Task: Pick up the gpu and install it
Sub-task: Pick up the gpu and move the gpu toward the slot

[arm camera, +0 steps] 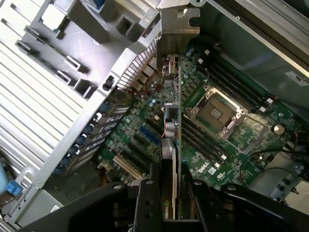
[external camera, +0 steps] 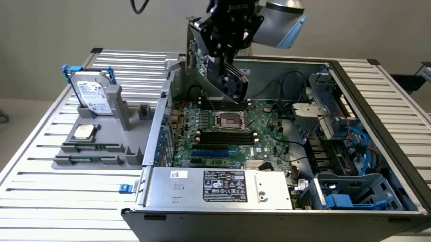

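Up close: pincer (arm camera: 171, 193) pressed onto the gpu (arm camera: 172, 140) from both flat sides. Grips it by the top edge, to hang the card thin side down, the right way for pushing into a slot. Touches nothing below; hangs in the air over the green board (arm camera: 231, 140).

Just under and beside the card: a blue slot (arm camera: 147, 135) among long black ones, probably the home for a card like this.

Silver end of the card turned toward the holed wall of the computer box (arm camera: 137, 67), likely to line up with the openings there.

Farther off, outside the box: a grey tray (external camera: 101, 151) on the slatted worktop (external camera: 40, 201). In it, a big drive (external camera: 91, 93) standing up in a blue frame and a small silver processor (external camera: 84, 132) lying flat, both well apart from the work.
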